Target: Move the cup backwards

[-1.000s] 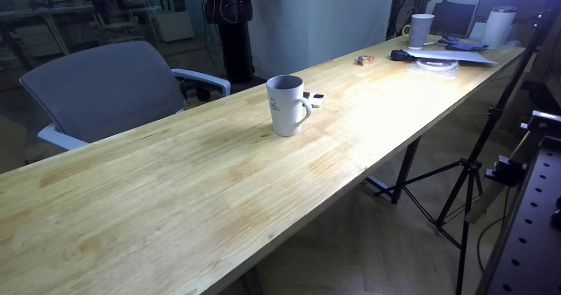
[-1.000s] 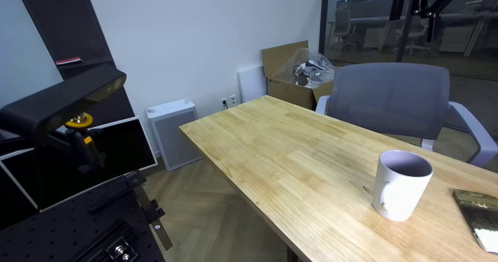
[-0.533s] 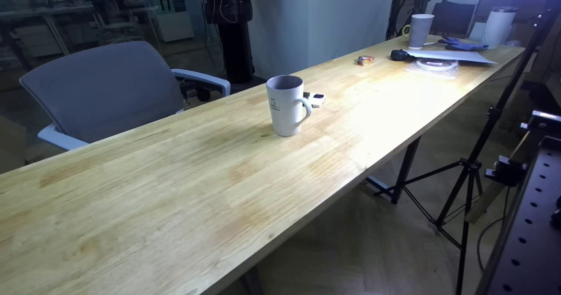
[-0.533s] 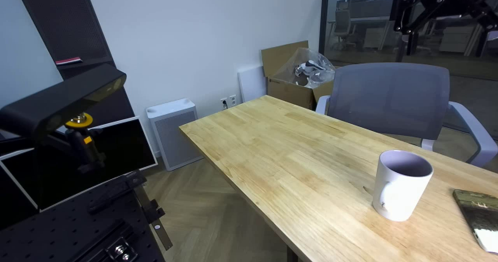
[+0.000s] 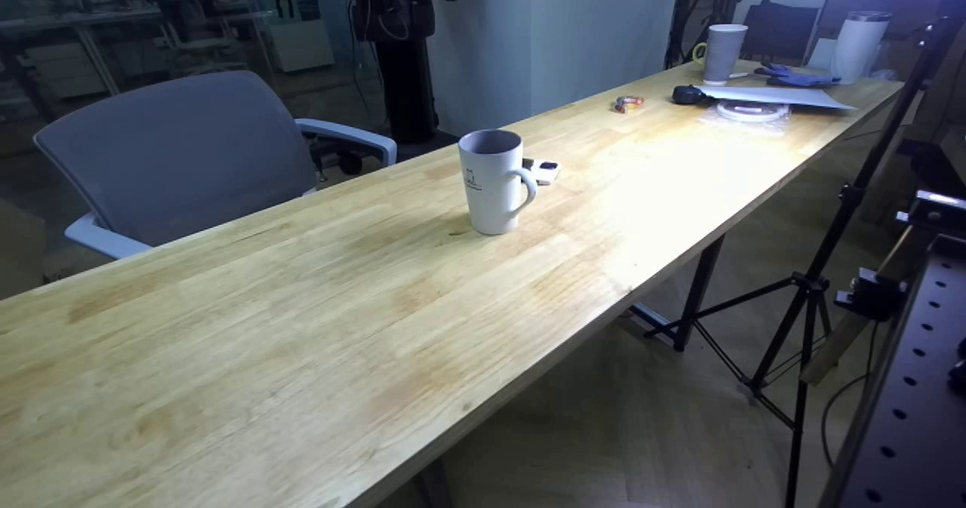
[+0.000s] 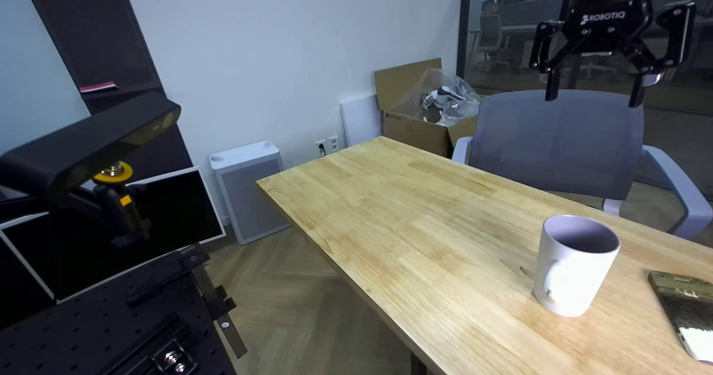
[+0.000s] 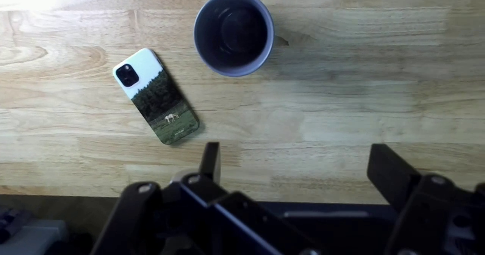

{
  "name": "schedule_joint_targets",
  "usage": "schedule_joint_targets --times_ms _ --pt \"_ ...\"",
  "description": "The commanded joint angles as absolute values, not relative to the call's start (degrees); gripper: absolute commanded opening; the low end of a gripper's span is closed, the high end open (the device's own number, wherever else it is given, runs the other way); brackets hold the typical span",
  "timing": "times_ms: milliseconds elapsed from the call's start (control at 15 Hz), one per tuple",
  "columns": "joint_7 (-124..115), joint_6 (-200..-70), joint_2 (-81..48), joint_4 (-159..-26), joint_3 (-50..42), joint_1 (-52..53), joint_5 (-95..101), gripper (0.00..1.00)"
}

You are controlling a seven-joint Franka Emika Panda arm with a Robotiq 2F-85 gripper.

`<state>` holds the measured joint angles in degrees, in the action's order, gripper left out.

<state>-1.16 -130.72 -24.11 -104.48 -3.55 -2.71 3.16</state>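
The cup, a pale grey-white mug with a dark inside, stands upright on the wooden table in both exterior views (image 5: pixel 487 195) (image 6: pixel 576 280). In the wrist view the cup (image 7: pixel 234 35) shows from above near the top, its handle pointing to the top edge. My gripper (image 6: pixel 594 92) is open and empty, high above the table and well above the cup in an exterior view. In the wrist view the gripper's fingers (image 7: pixel 295 146) are wide apart with bare wood between them. The cup lies ahead of the fingers, apart from them.
A phone (image 7: pixel 155 97) lies flat beside the cup. The wooden table (image 6: pixel 390 208) has a grey chair (image 6: pixel 557 141) at its long edge. At the table's far end stand a mug with a yellow handle (image 5: pixel 726 51), a white tumbler (image 5: pixel 860 47) and blue gloves (image 5: pixel 796 76).
In an exterior view my gripper has come from the top right corner, leftward and lower, and now shows whole. The cup and phone have not moved.
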Motion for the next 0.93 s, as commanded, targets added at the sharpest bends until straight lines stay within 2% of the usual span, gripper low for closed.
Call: schedule_joint_targets --times_ms 0,867 --pt "-2.89 -131.26 -23.26 -107.52 -3.4 -1.48 3.75 1.0" --pt "-1.13 -135.94 -24.18 -112.35 -3.44 -1.81 3.38 1.0"
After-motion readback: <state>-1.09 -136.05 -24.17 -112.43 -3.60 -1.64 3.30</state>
